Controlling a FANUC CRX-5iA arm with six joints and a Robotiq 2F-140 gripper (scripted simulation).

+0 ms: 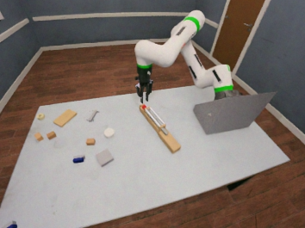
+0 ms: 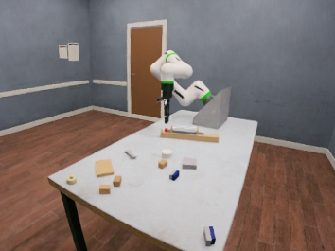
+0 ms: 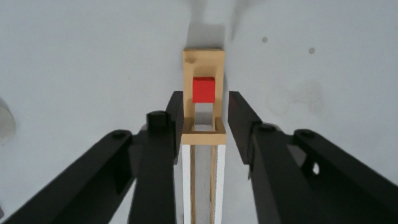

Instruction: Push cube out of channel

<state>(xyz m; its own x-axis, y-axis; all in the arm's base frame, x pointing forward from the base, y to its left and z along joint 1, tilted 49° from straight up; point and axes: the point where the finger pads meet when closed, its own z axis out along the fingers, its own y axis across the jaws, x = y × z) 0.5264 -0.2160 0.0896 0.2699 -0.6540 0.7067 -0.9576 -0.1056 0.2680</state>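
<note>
A small red cube (image 1: 143, 107) (image 2: 167, 130) (image 3: 204, 90) sits on the short wooden ledge at the far end of the channel (image 1: 158, 121) (image 2: 186, 130) (image 3: 204, 60), just outside the clear-roofed tunnel and before the raised lip. The channel lies on a long wooden base (image 1: 173, 145) (image 2: 208, 137). My gripper (image 1: 143, 99) (image 2: 166, 120) (image 3: 205, 106) hangs upright just above that end. Its fingers stand partly apart, one on each side of the ledge in the wrist view. Nothing is between them.
A grey wedge-shaped ramp (image 1: 233, 110) (image 2: 213, 109) stands right of the channel. Left of it lie a wooden plate (image 1: 65, 117), a white disc (image 1: 108, 132), a grey block (image 1: 104, 157), a blue block (image 1: 78, 158) and small wooden cubes (image 1: 90, 141).
</note>
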